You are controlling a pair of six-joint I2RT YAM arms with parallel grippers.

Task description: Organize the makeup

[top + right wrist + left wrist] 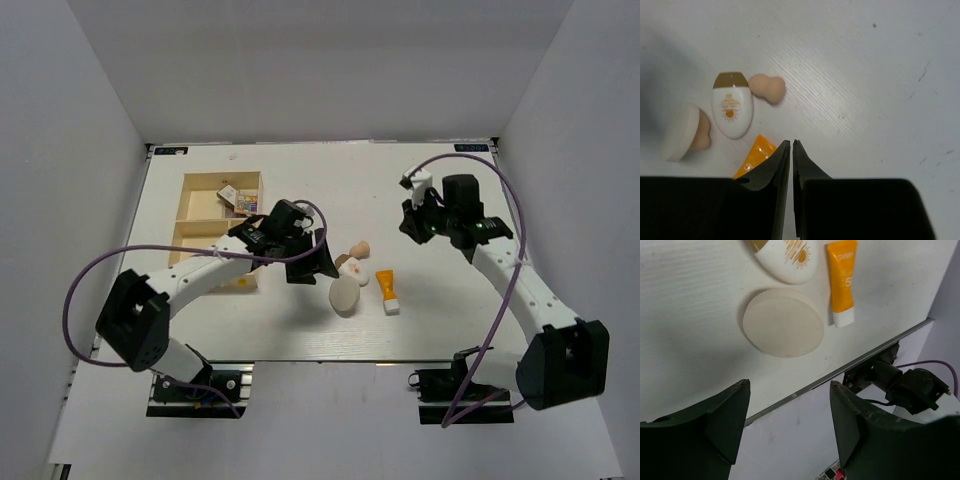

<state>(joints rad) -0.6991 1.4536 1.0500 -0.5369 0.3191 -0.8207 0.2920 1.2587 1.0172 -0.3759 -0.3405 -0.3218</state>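
Observation:
The cream round compact (344, 295) lies mid-table beside the orange white-capped tube (387, 290), a white oval bottle with a gold cap (351, 268) and a beige sponge (359, 248). My left gripper (312, 264) is open and empty, just left of the compact. In the left wrist view the compact (783, 322), tube (842, 280) and bottle (787, 257) lie beyond the open gripper (790, 390). My right gripper (416, 222) is shut and empty, above the table to the right of these items. Its wrist view shows the gripper (791, 143), sponge (767, 87), bottle (731, 107), compact (680, 132) and tube (754, 159). The multicolour palette (240, 200) sits in the tray.
The light wooden compartment tray (205, 185) stands at the left, partly covered by my left arm. A second beige sponge (701, 137) peeks from under the compact. The table's near edge (840, 371) runs close behind the left gripper. The slim cases are not clearly visible.

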